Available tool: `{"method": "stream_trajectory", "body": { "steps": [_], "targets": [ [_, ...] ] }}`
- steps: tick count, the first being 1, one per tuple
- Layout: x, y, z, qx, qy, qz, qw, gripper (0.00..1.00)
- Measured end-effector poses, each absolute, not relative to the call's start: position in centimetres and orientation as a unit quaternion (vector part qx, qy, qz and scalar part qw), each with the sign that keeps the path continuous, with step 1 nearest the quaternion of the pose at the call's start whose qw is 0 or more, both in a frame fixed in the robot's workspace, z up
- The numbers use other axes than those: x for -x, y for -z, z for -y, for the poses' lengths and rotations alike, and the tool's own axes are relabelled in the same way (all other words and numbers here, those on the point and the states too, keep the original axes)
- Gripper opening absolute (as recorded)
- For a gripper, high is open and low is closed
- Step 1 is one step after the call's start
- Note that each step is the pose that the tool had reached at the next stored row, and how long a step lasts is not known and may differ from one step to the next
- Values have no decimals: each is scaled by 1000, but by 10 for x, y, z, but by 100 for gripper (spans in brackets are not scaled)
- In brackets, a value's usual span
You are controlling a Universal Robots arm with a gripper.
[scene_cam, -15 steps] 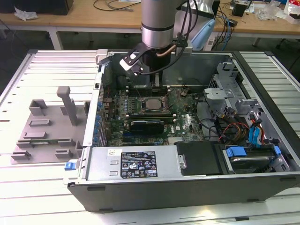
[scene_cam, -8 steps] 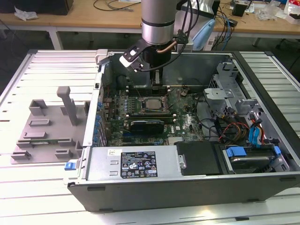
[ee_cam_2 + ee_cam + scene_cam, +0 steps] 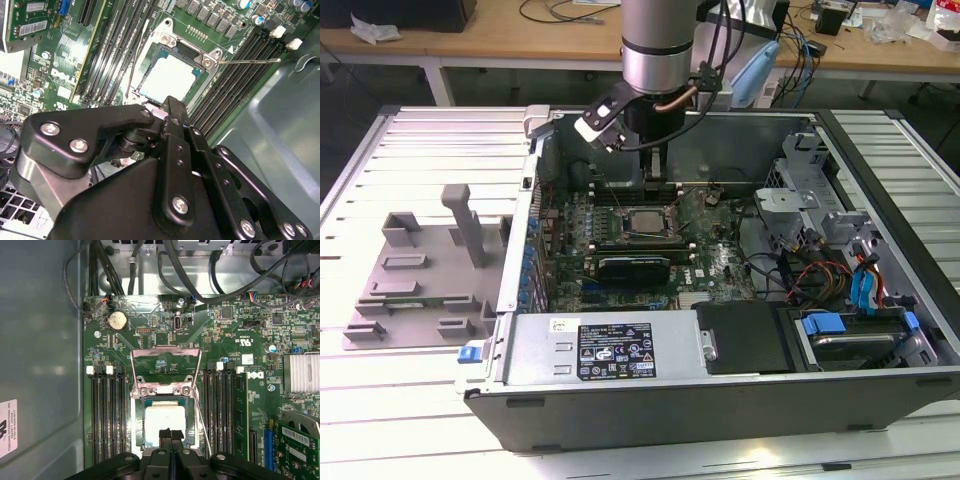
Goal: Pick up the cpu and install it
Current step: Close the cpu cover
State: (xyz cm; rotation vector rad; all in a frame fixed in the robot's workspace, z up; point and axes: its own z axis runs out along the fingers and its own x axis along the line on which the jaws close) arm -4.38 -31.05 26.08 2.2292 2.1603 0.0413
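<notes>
The cpu (image 3: pixel 645 222) is a small square chip with a pale silvery top. It lies flat in the motherboard socket inside the open computer case (image 3: pixel 720 400), and it also shows in both wrist views (image 3: pixel 167 77) (image 3: pixel 165 421). The socket's metal load plate (image 3: pixel 166 360) is flipped up and open. My gripper (image 3: pixel 658 172) hangs just above the socket's edge. Its two black fingers are pressed together with nothing between them (image 3: pixel 171 434) (image 3: pixel 171 107), and their tips sit over one edge of the chip.
A grey plastic tray (image 3: pixel 420 270) with upright posts lies outside the case at the exterior view's left. Memory slots (image 3: pixel 107 415) flank the socket and a thin lever wire (image 3: pixel 250 61) sticks out. A black module (image 3: pixel 635 268), power supply (image 3: pixel 610 350), cables and blue-tabbed drive bays (image 3: pixel 860 330) crowd the case.
</notes>
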Motion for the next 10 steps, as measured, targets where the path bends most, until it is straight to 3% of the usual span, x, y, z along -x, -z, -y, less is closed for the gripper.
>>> {"method": "stream_trajectory", "body": {
  "steps": [10],
  "targets": [
    [44, -281, 310, -718, -13, -696, 19, 11]
  ]
}}
